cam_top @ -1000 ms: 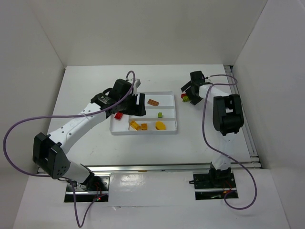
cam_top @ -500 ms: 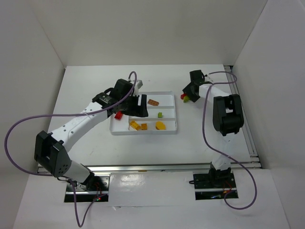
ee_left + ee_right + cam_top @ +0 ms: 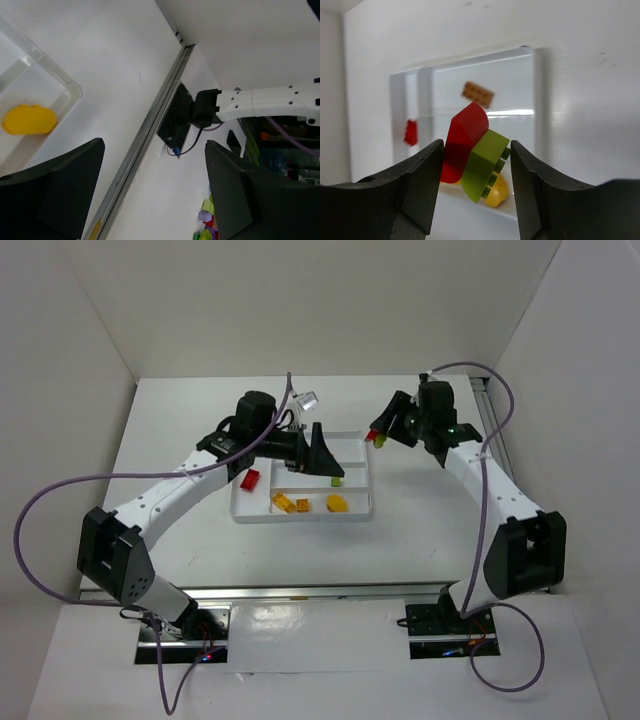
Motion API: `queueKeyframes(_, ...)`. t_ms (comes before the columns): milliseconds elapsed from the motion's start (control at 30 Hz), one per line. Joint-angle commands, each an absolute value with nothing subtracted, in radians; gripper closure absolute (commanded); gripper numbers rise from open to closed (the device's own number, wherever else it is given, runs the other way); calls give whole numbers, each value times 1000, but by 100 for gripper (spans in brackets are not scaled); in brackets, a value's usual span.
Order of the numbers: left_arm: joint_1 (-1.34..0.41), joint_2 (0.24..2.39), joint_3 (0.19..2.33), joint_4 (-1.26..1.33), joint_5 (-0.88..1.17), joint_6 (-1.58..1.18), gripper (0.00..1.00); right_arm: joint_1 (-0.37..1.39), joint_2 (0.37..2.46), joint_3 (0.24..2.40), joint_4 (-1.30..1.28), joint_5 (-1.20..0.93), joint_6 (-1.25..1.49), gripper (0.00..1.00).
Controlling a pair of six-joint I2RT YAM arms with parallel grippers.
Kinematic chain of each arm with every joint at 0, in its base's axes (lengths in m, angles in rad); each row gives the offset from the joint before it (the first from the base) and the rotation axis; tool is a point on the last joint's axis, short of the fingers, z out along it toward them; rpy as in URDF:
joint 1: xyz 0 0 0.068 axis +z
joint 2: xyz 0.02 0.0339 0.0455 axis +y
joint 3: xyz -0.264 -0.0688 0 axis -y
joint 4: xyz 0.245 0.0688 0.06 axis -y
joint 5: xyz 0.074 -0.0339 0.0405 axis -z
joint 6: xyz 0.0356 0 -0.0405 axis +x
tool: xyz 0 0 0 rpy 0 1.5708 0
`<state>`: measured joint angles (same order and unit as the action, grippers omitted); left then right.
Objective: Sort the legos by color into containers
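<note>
The white tray (image 3: 238,517) lies mid-table. Its tall left section holds a red brick (image 3: 249,479). A green brick (image 3: 336,481) lies in a long section, and yellow bricks (image 3: 283,503) and an orange one (image 3: 302,505) in the near section. My right gripper (image 3: 378,435) hovers at the tray's far right corner, shut on a joined red brick (image 3: 465,137) and lime green brick (image 3: 484,165). In the right wrist view an orange-brown brick (image 3: 477,94) lies in the tray beyond. My left gripper (image 3: 322,455) is open and empty above the tray's middle, tilted up.
The left wrist view shows the tray's corner (image 3: 70,90) with a yellow brick (image 3: 29,120), the right arm's base (image 3: 190,112) and a metal rail (image 3: 150,125) along the table edge. A pile of mixed bricks (image 3: 207,227) lies low beyond it.
My right gripper has lifted the red and green bricks off the table right of the tray and swung over its far right corner. My left gripper moved right over the tray and tilted up.
</note>
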<state>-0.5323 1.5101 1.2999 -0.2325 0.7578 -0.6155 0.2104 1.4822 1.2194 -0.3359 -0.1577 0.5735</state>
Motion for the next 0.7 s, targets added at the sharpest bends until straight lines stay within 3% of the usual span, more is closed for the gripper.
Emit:
queueKeyframes(0,-525,1523,1301,-60,839,-654,10,230,1404,1186,-316,-354,547,54)
queueKeyframes(533,-537,1620,1330,34,743,-641,8,305,1333,1212,-353,-477,558,54)
queueKeyframes(667,-537,1640,1359,25,706,-609,14,305,1342,1230,-383,-495,539,54)
